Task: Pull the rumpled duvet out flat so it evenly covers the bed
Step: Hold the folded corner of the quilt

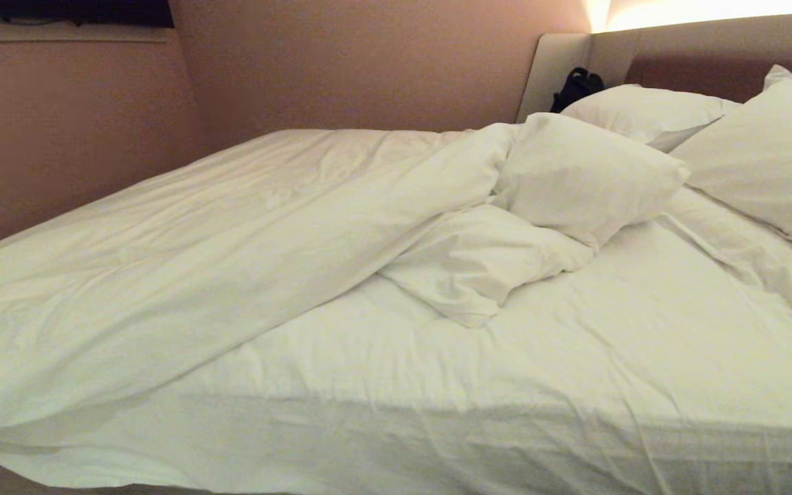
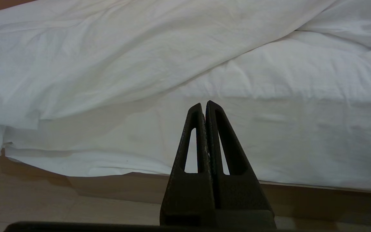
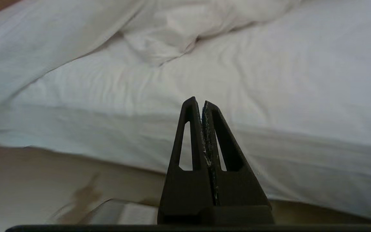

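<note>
Bed [image 1: 643,330] half bared; duvet [image 1: 196,261] bunched, edge cropped.

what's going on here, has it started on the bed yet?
Not yet. The duvet lies bunched across the far and left part of the bed, leaving the near sheet bare. The left gripper and right gripper are both shut and empty, short of the bed's near edge, touching nothing.

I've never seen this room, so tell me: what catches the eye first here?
The rumpled duvet, heaped diagonally across the bed's left half, leaving bare sheet on the right. White pillows pile against the headboard at upper right, one tumbled onto the duvet's bunched corner.
</note>
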You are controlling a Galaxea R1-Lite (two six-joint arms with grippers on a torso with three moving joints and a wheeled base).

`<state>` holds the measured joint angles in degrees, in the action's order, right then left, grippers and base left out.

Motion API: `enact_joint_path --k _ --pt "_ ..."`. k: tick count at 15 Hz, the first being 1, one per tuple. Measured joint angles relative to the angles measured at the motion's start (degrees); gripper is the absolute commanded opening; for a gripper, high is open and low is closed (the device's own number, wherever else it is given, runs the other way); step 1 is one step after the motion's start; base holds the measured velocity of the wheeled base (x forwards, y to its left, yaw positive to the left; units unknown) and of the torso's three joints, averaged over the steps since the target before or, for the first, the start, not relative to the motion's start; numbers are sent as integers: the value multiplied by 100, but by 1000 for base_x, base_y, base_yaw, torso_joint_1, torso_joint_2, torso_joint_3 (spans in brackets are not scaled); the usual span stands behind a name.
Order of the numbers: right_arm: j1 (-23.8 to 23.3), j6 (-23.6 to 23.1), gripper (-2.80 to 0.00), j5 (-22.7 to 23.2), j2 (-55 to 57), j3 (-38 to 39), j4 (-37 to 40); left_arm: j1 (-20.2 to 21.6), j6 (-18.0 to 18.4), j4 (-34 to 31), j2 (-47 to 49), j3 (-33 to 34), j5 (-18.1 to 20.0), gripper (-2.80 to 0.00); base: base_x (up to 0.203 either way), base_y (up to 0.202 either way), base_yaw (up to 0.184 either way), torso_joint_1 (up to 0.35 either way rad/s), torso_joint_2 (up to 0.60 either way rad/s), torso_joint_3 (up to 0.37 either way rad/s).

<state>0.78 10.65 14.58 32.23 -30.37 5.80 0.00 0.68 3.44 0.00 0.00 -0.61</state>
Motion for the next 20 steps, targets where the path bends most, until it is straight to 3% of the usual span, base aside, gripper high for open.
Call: enact_joint_path --k 8,13,20 --pt "163 1036 -280 955 3743 -2285 -1055 0 2 0 0 0 -1 -280 0 0 0 0 0 0" --pt "238 1773 -280 1484 5255 -2863 -1326 0 2 0 0 0 3 -280 0 0 0 0 0 0" --pt "253 2627 -280 1671 7104 -3901 -2194 0 -2 0 0 0 1 -280 0 0 0 0 0 0"
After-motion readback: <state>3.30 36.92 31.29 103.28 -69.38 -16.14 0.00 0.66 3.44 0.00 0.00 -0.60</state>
